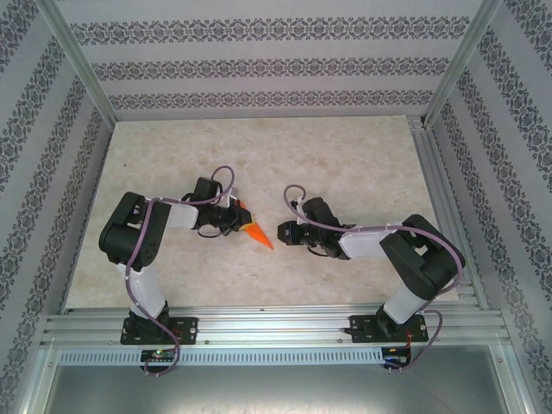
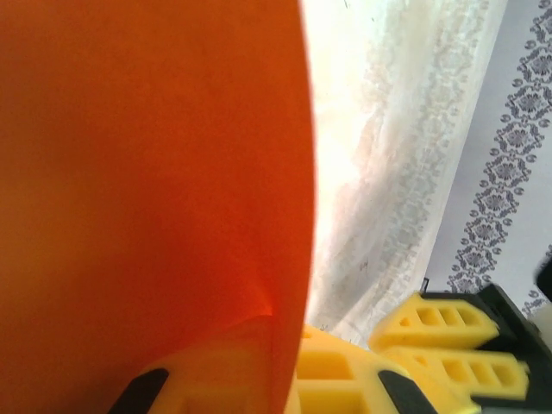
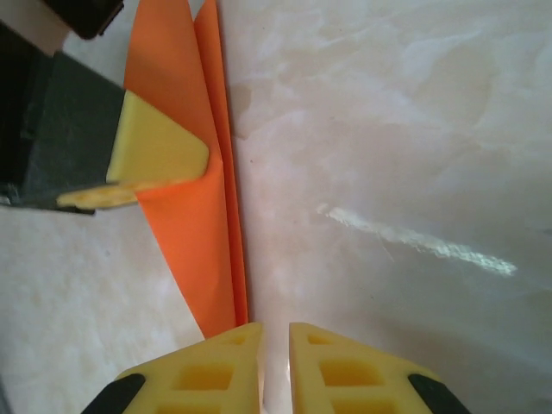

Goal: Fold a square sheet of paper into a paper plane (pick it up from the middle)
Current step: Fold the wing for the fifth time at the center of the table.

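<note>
Around me: wallpapered walls (image 1: 52, 112) stood on the left, back and right, with a pale marbled table (image 1: 345, 164) under both arms and an aluminium rail (image 1: 276, 326) along the near edge.
In the way: in my left wrist view the orange sheet covered the left half, hiding the table behind it.
Left arm (image 1: 138, 237): its elbow was bent out to the left and its forearm reached right toward the table's middle.
Left gripper (image 1: 238, 216): it was pinched tight on the paper plane (image 1: 257, 233); my right wrist view showed its yellow finger (image 3: 159, 155) pressed flat on the folded paper.
Paper plane: it sat between my two grippers, its point aimed at my right one. I could not tell whether the tip touched the table.
Right gripper (image 3: 274, 362): the jaws were parted by a thin slit with nothing in it, and the plane's point lay just beside the left fingertip.
Right arm (image 1: 414, 259): its elbow was raised at the right and its forearm stretched left.
</note>
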